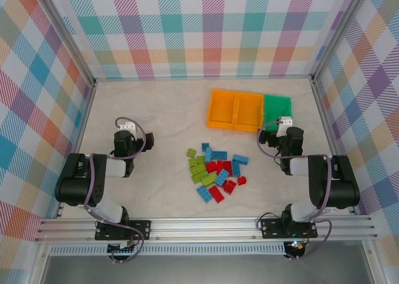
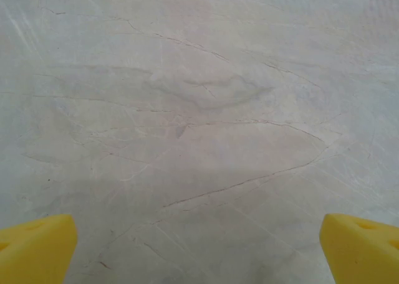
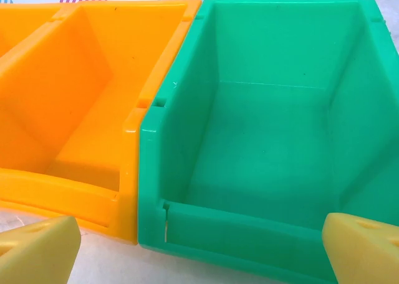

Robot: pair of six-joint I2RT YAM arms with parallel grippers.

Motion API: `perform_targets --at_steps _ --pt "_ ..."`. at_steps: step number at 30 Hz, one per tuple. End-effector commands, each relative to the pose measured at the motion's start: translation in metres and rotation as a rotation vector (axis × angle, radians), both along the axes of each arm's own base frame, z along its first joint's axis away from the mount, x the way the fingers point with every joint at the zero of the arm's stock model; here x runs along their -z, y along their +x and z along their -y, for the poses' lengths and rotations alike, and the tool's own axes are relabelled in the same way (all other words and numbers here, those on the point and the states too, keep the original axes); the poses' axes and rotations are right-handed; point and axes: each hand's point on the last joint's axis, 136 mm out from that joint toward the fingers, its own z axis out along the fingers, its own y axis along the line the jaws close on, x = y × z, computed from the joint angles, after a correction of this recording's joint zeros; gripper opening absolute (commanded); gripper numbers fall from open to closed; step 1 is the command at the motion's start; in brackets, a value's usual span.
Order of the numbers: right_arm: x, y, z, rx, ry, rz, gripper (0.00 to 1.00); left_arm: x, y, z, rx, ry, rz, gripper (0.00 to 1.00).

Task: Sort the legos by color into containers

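Several legos (image 1: 216,170) in red, blue and lime green lie in a loose heap at the middle of the table. Behind them to the right stand the containers joined in a row: two orange bins (image 1: 235,109) and one green bin (image 1: 277,111), all bare inside. My right gripper (image 1: 286,123) hangs just in front of the green bin (image 3: 274,153), open, with nothing between its yellow fingertips (image 3: 37,246). My left gripper (image 1: 127,127) is open over bare table on the left, its yellow fingertips (image 2: 34,246) far apart.
Checkered walls enclose the table (image 1: 162,116) on three sides. An aluminium rail (image 1: 206,227) runs along the near edge where both arm bases are bolted. The marbled tabletop (image 2: 199,122) lies under the left gripper.
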Motion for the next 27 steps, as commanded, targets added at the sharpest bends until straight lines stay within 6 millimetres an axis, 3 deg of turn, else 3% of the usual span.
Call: perform_targets --at_steps 1,15,18,20,22,24,27 --pt "-0.007 0.005 -0.001 -0.013 -0.003 0.027 1.0 -0.018 0.009 0.004 0.018 0.004 0.061 1.0" --pt "-0.009 0.005 -0.006 -0.043 0.0 0.033 1.0 -0.018 0.009 0.004 0.018 0.004 0.06 1.0" --pt "-0.035 -0.002 -0.011 -0.049 -0.027 0.02 1.0 -0.021 0.008 0.005 0.023 0.008 0.068 1.0" --pt "-0.058 -0.011 0.014 0.146 0.031 -0.038 1.0 -0.034 0.006 0.009 0.033 0.023 0.072 1.0" --pt "-0.074 -0.024 0.025 0.256 0.11 -0.102 1.0 -0.045 0.004 0.006 -0.004 0.048 0.038 1.0" --pt "-0.084 -0.039 0.014 0.246 0.212 -0.176 1.0 -0.055 -0.003 0.007 -0.035 0.064 0.012 1.0" --pt "-0.093 -0.061 -0.017 0.168 0.387 -0.308 1.0 -0.083 -0.018 0.025 -0.001 0.035 0.031 1.0"
